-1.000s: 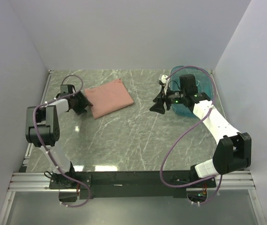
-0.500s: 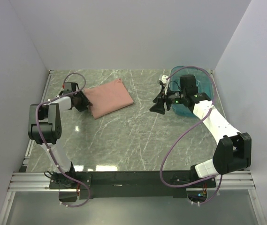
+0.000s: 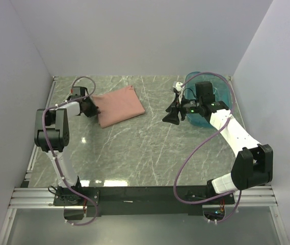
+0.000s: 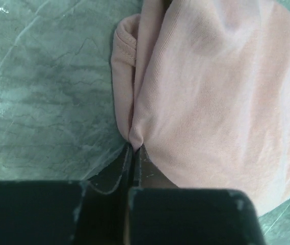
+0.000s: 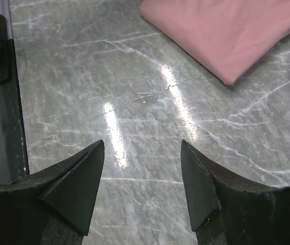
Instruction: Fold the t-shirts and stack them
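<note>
A folded salmon-pink t-shirt lies on the marble table at the back left. It also fills the left wrist view as pink cloth, and its corner shows at the top of the right wrist view. My left gripper is at the shirt's left edge, shut on a pinched fold of the cloth. My right gripper hangs open above bare table right of centre, its fingertips wide apart with nothing between them.
A translucent teal tub stands at the back right, behind the right arm. Walls close the table on the left, back and right. A metal rail with the arm bases runs along the near edge.
The left gripper moved right onto the shirt's left edge and closed on the cloth. The right arm has not moved.
</note>
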You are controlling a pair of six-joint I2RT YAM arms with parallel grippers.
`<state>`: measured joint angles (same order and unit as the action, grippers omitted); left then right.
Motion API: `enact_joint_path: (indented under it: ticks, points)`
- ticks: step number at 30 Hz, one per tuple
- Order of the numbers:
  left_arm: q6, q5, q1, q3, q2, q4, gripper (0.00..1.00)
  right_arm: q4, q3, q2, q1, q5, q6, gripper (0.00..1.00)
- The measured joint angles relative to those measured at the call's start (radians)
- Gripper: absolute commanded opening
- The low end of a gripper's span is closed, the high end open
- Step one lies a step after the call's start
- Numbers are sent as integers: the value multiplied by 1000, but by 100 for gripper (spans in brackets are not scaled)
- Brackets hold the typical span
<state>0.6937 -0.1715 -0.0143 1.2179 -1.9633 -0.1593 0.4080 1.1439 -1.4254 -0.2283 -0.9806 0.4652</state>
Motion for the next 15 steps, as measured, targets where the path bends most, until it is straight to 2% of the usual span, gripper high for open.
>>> enact_joint_path:
  ticks: [7,15]
  points:
    - [-21,-8,-48,-3,6,-7,0,0,0,0,0,-8,1,68]
    - [-89,29,-305,25,21,-111,0,3,0,0,0,-13,5,68]
